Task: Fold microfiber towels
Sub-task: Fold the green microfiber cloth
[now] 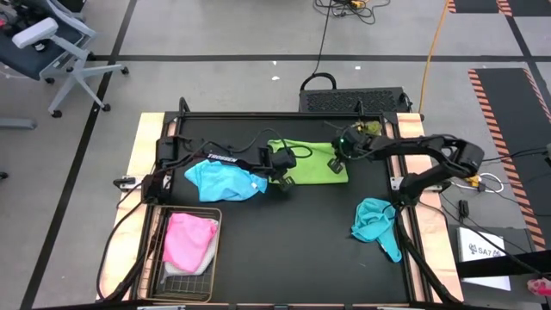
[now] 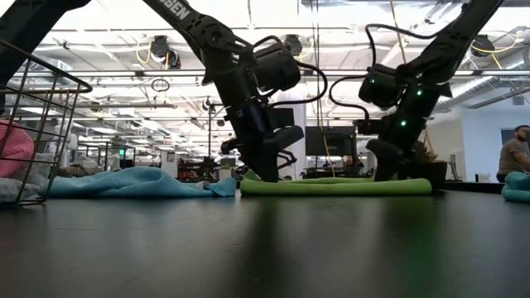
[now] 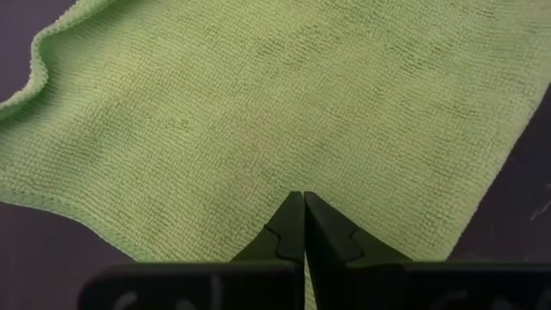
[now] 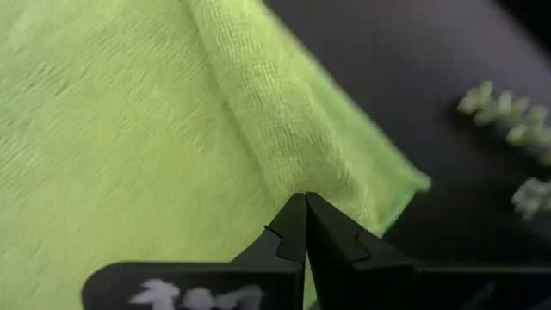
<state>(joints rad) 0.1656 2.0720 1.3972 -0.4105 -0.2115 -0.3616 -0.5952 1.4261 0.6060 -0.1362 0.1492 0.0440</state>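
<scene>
Lime green towel [image 1: 312, 160] lying flat at far centre of the desk [image 1: 318, 241], already doubled along its near side. Soft, light, limp; likely to sag and drag if lifted by one point, so best taken at corners or along a hem. Left tool [image 3: 303, 226] pinched together on the near-left edge; right tool [image 4: 305, 226] likewise shut, moving over the towel near its right side. Light blue towel [image 1: 225, 181] just beside on the left, touching or nearly. Teal towel [image 1: 377, 224] well apart, near right. Open dark desk toward the near side for the next fold. Small plant [image 1: 372, 129] close by the far right corner.
</scene>
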